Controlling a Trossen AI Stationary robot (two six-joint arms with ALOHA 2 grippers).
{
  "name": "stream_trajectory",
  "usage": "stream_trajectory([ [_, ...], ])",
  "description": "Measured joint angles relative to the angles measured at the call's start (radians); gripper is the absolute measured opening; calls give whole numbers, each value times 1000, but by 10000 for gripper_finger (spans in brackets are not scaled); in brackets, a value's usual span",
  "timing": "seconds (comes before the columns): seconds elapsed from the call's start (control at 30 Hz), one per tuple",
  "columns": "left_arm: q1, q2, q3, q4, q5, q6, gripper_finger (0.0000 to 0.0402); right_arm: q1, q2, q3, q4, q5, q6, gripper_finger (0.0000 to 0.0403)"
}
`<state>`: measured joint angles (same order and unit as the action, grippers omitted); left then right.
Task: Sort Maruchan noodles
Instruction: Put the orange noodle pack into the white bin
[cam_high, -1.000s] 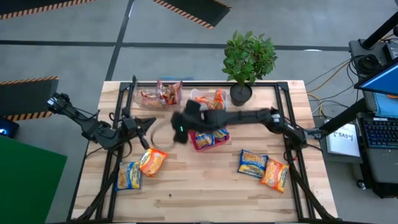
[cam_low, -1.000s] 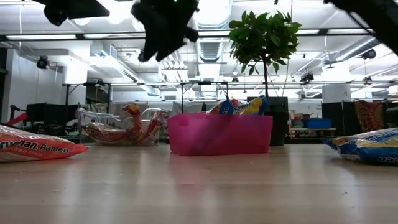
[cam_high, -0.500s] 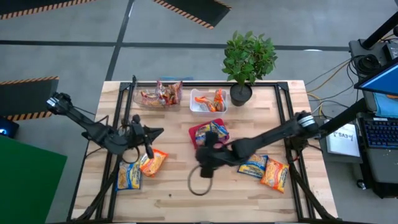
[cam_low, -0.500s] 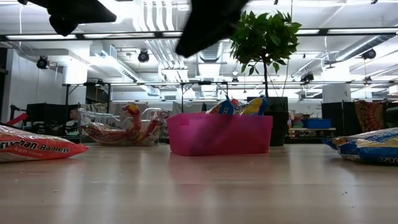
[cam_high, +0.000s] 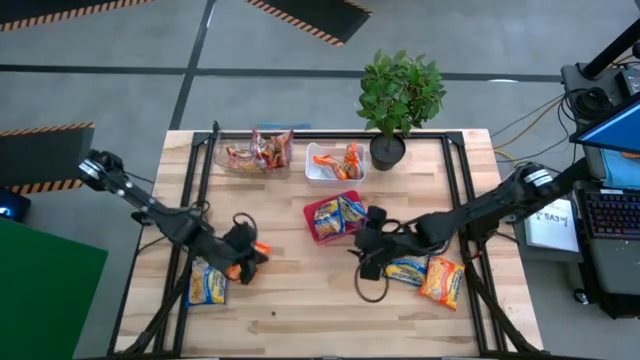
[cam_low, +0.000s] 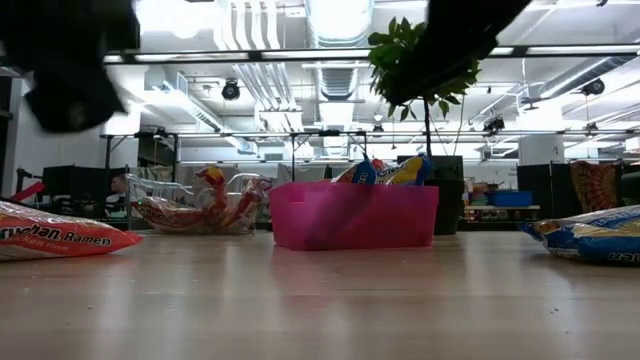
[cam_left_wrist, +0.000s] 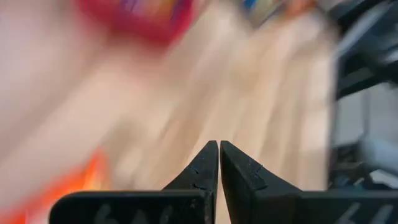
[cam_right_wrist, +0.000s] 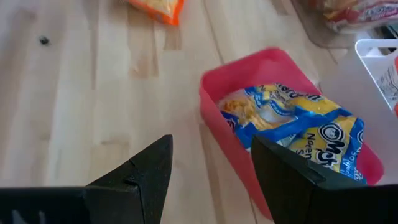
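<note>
The noodle packets lie in several places. An orange packet lies mostly under my left gripper, next to a blue-and-yellow packet. Another blue-and-yellow packet and an orange one lie toward the right. My left gripper is shut, holds nothing and hangs above the table. My right gripper is open beside the red tray, which holds blue-and-yellow packets. In the high view, my right gripper is just right of that tray.
At the far edge stand a clear tray with reddish packets, a white tray with orange packets, and a potted plant. Bare wood lies along the near edge. Black frame rails run along both sides.
My right gripper swung from beside the clear tray toward the near edge, then right, and now hangs just right of the red tray. My left gripper moved toward the near edge and came over the orange packet. The packets lie as before.
</note>
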<state>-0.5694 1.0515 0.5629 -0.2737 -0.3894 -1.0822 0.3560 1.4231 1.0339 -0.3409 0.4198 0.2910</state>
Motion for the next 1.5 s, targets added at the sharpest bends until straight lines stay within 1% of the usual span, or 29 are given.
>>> stream_trajectory([
  [0.07, -2, 59, 0, -56, 79, -123, 0, 2, -43, -48, 50, -1, 0, 203],
  [0.13, -2, 116, 0, -84, 159, -194, 0, 2, -82, -96, 105, 0, 0, 200],
  [0.2, 2, 165, 12, -101, 235, -220, 0, 2, -115, -140, 151, 0, -1, 197],
  [0.27, 4, 207, 51, -120, 292, -222, 0, 2, -144, -179, 203, 0, -2, 193],
  [0.33, 5, 243, 104, -174, 313, -213, 0, 2, -165, -209, 251, 0, -3, 190],
  [0.43, 3, 295, 179, -310, 323, -174, 0, 2, -181, -230, 310, 1, -22, 186],
  [0.5, 4, 323, 224, -410, 336, -170, 0, 2, -188, -231, 322, 1, -44, 184],
  [0.6, 5, 345, 273, -501, 382, -147, 11, 2, -191, -227, 329, 1, -68, 182],
  [0.7, 7, 346, 292, -559, 394, -132, 43, 2, -190, -227, 344, 1, -88, 184],
  [0.8, 16, 333, 283, -604, 388, -144, 90, 2, -185, -227, 369, 0, -105, 184],
  [0.93, 14, 313, 259, -675, 292, -198, 161, 2, -177, -228, 381, 0, -110, 182],
  [1.03, 18, 298, 236, -749, 235, -245, 205, 2, -177, -229, 383, 0, -109, 183],
  [1.13, 18, 278, 195, -737, 216, -280, 230, 2, -177, -230, 380, 0, -109, 184],
  [1.23, 18, 259, 135, -688, 216, -322, 235, 2, -173, -230, 382, 0, -109, 184],
  [1.3, 16, 240, 89, -612, 215, -343, 232, 2, -172, -230, 378, 0, -109, 182],
  [1.4, 16, 227, 28, -454, 214, -345, 222, 2, -172, -230, 379, 0, -107, 183],
  [1.5, 16, 231, 1, -379, 210, -359, 195, 2, -172, -230, 376, -1, -93, 184],
])
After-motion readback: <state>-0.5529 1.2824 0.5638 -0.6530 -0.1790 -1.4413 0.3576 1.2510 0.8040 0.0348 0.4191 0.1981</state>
